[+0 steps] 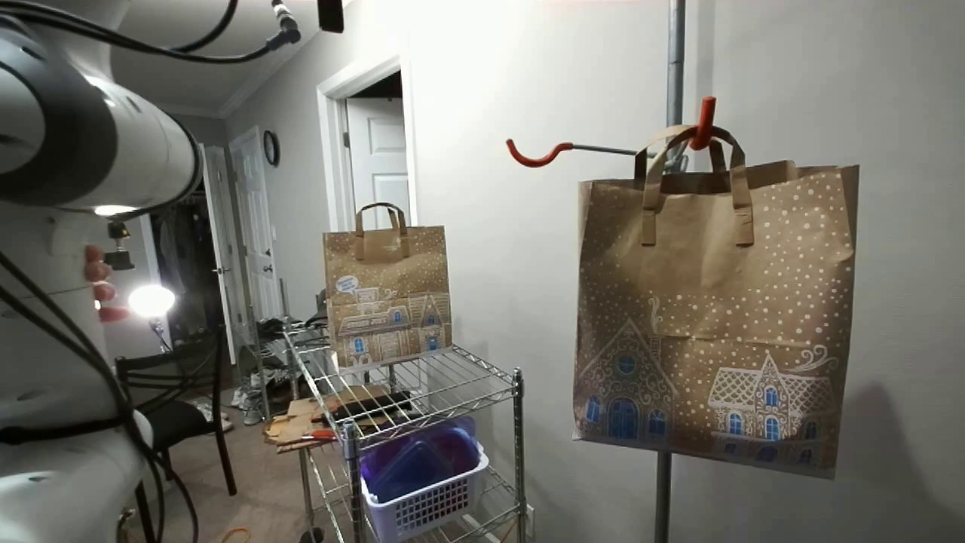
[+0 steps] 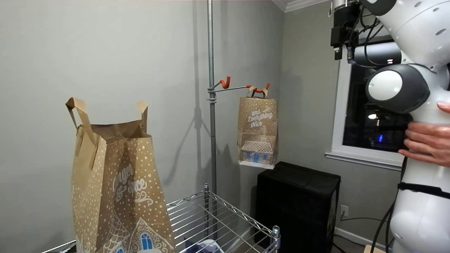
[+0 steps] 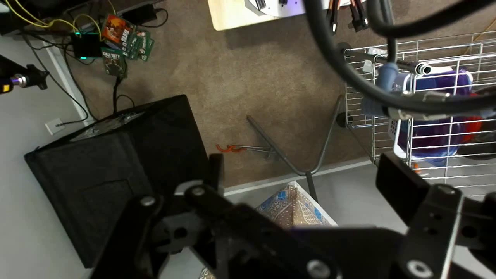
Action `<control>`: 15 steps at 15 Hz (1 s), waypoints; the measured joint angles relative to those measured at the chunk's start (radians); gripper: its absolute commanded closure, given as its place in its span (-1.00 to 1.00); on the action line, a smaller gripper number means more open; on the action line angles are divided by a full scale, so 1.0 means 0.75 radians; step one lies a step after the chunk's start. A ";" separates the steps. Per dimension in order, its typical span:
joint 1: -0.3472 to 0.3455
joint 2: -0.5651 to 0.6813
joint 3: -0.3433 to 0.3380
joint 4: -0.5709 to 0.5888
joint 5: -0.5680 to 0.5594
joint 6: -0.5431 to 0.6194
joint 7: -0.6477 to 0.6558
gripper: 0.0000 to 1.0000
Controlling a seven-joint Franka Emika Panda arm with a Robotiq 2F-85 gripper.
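Standing on the wire shelf (image 2: 242, 211), farthest left in an exterior view, a brown paper bag (image 2: 119, 184) has its handles free. Further right, the pole (image 2: 211, 52) bears a bare orange hook (image 2: 226, 84), then a loaded hook (image 2: 259, 91) from which a second bag (image 2: 258, 131) hangs by its handles. Rightmost, up high and apart from both — the hand (image 2: 344, 54), spread wide, grasping nothing. As I judge it, one bag is already up — the other is left off the hooks, and neither is gripped.

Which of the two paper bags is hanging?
The paper bag with "and Everything Nice" on its side: it hangs from a red hook on the pole, while the other bag stands on the wire shelf.
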State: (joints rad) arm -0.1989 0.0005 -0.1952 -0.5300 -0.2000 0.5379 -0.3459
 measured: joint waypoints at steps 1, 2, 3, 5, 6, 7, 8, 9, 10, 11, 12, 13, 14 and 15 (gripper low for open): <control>0.000 -0.001 0.000 -0.001 0.000 0.000 0.000 -1.00; 0.001 -0.001 0.001 -0.002 0.000 0.000 0.000 -1.00; 0.001 -0.001 0.001 -0.002 0.000 0.000 0.000 -1.00; 0.009 -0.018 0.005 -0.019 -0.002 0.002 0.003 -1.00; 0.019 -0.048 0.011 -0.045 -0.002 0.007 0.017 -1.00; 0.031 -0.076 0.019 -0.066 -0.012 0.018 0.028 -1.00; 0.047 -0.102 0.036 -0.093 -0.049 0.030 0.030 -1.00; 0.064 -0.124 0.053 -0.133 -0.107 0.037 0.029 -1.00; 0.078 -0.144 0.069 -0.189 -0.172 0.047 0.026 -1.00; 0.090 -0.165 0.082 -0.257 -0.227 0.054 0.025 -1.00; 0.100 -0.185 0.089 -0.336 -0.275 0.060 0.025 -1.00; 0.104 -0.205 0.093 -0.418 -0.311 0.071 0.025 -1.00; 0.110 -0.222 0.094 -0.499 -0.338 0.087 0.026 -1.00; 0.114 -0.241 0.094 -0.581 -0.354 0.106 0.027 -1.00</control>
State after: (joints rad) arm -0.1136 -0.1802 -0.1249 -0.9659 -0.4658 0.6176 -0.3254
